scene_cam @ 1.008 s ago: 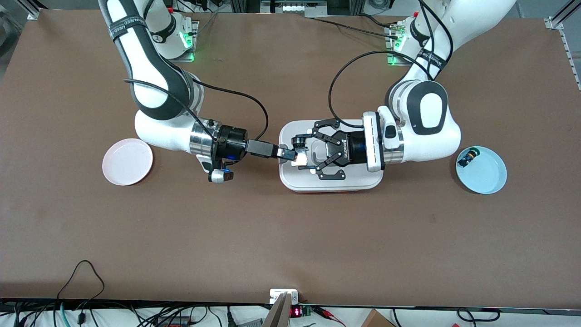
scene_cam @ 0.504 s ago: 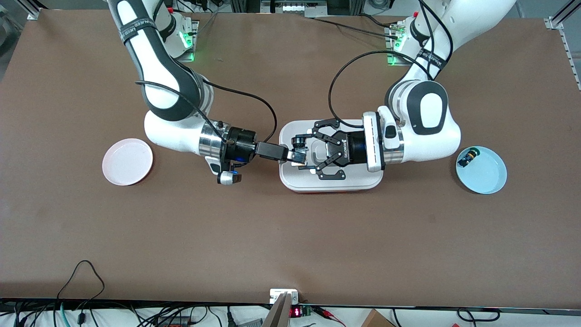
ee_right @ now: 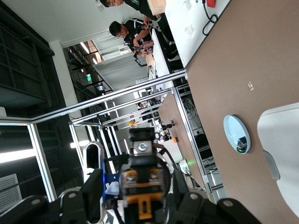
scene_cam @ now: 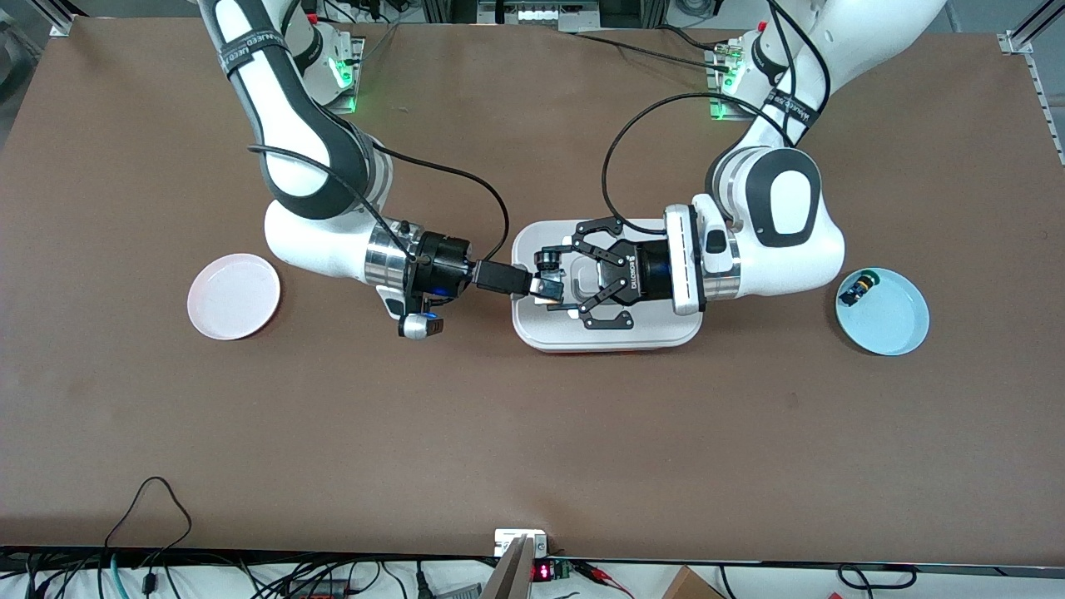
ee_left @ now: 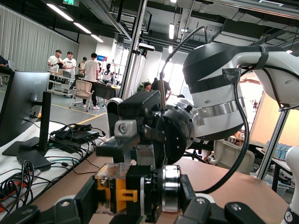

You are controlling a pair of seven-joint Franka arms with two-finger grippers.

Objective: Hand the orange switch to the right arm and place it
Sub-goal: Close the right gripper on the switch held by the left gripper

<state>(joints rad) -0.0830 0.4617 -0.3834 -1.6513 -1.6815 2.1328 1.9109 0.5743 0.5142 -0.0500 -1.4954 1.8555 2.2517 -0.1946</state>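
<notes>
The orange switch [scene_cam: 547,279] is held in the air over the white tray [scene_cam: 657,333]. My left gripper [scene_cam: 550,280], the wide linkage claw, is shut on it. In the left wrist view the switch [ee_left: 126,189] lies crosswise between the claw's pads [ee_left: 140,200], its orange end and clear cover toward the left of the picture. My right gripper [scene_cam: 537,287], slim and black, has come in from the right arm's end of the table and sits at the switch's orange end. In the right wrist view its fingers [ee_right: 93,191] stand open on either side of the switch [ee_right: 140,186], with gaps.
A pink plate [scene_cam: 234,297] lies toward the right arm's end of the table. A light blue plate [scene_cam: 894,320] lies toward the left arm's end, with a small black switch with a green cap [scene_cam: 859,287] on it. Cables run from both wrists.
My right arm has moved toward the left gripper, bringing its fingers up to the switch's orange end. In the last half second it only edged closer. The left arm has not moved.
</notes>
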